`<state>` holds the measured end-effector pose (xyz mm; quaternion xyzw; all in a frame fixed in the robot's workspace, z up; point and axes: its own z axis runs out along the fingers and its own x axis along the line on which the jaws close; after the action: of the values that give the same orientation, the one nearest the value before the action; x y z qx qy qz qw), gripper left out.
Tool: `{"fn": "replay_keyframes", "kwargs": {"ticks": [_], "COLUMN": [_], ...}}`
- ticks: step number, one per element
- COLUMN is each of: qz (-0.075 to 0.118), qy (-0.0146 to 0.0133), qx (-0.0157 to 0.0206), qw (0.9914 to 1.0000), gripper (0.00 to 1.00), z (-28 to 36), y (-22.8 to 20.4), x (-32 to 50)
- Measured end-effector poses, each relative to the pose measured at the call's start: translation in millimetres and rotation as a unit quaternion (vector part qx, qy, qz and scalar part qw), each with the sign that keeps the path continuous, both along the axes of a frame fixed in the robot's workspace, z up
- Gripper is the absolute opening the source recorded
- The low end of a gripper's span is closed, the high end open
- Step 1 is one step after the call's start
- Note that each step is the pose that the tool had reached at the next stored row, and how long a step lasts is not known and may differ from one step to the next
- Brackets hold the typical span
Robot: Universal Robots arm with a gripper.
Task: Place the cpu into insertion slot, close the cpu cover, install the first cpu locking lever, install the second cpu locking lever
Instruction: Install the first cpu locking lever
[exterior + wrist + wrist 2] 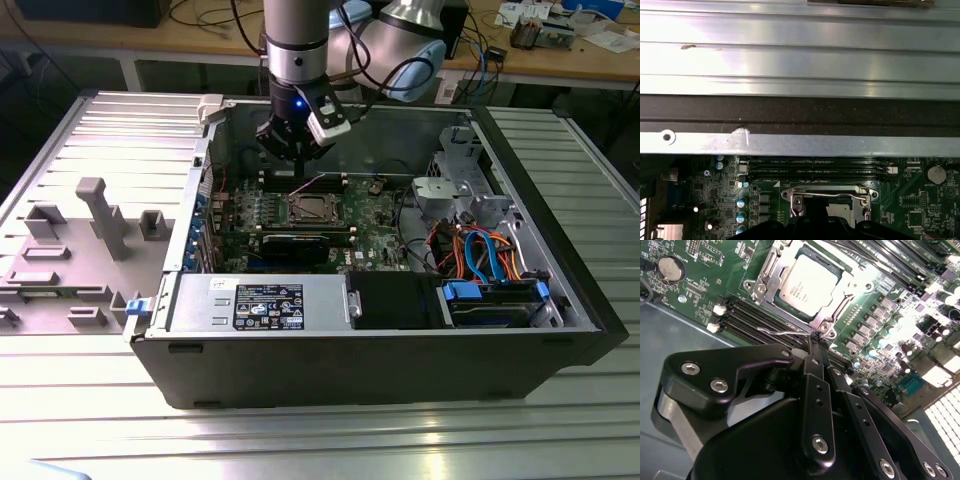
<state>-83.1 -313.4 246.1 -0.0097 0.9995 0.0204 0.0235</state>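
One end effector (pixel 297 152) is hanging over the motherboard (pixel 375 215) inside the open computer case (pixel 400 370). In the second wrist view its fingers (pixel 816 347) are pressing together on a thin wire lever (pixel 785 332) beside the socket. The cpu (pixel 807 282) is sitting in its slot, and the cpu cover (pixel 762 282) is lying flat around it. The case is resting on the ribbed metal counter (pixel 100 140).
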Motion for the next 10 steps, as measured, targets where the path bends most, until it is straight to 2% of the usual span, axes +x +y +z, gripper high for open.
{"fn": "replay_keyframes", "kwargs": {"ticks": [6, 10], "qz": [0.003, 0.003], "qy": [0.0001, 0.0002], "qx": [0.0008, 0.0008], "qw": [0.99999, 0.99999], "gripper": [0.11, 0.11], "z": [-3.2, -4.6], "y": [0.6, 3.5], "x": [3.1, 6.6]}}
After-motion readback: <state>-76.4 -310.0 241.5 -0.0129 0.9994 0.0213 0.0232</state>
